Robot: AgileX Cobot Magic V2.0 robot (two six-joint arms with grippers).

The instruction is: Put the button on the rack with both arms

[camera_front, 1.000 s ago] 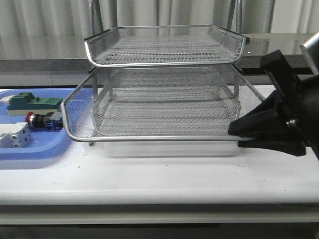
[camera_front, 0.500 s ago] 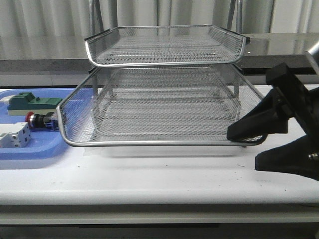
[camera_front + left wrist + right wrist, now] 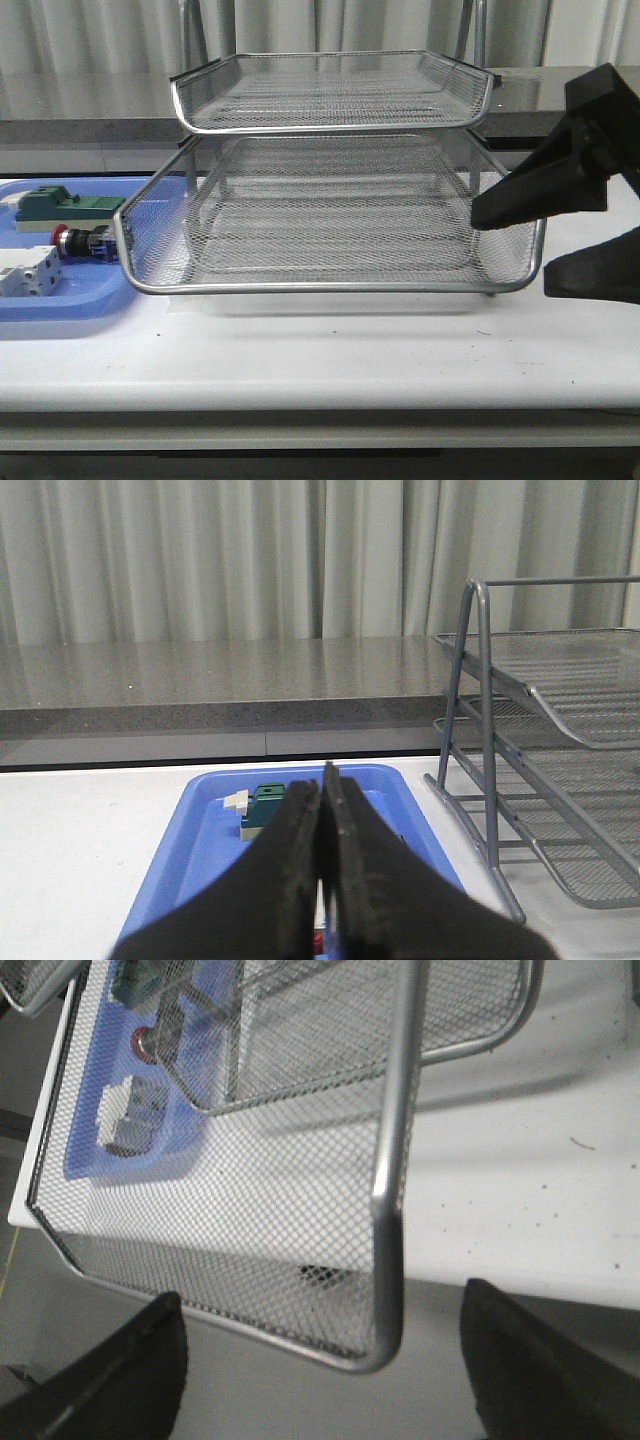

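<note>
**Right tool wide at the rack's corner**

Right tool [image 3: 545,235] spread wide, straddling the rack's [image 3: 330,285] front right corner, gripping nothing. Left tool [image 3: 322,880] pinched shut, empty. Beside the rack, the button [image 3: 82,241] lies in the blue tray [image 3: 60,310] on the white desk [image 3: 320,360]. Curtains [image 3: 200,560] hang behind.

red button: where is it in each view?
Front: the button lies far left in the blue tray, beside the rack.
Left wrist: barely a red speck behind the shut left gripper.
Right wrist: seen through the mesh.
Shared landmark: blue tray.
</note>
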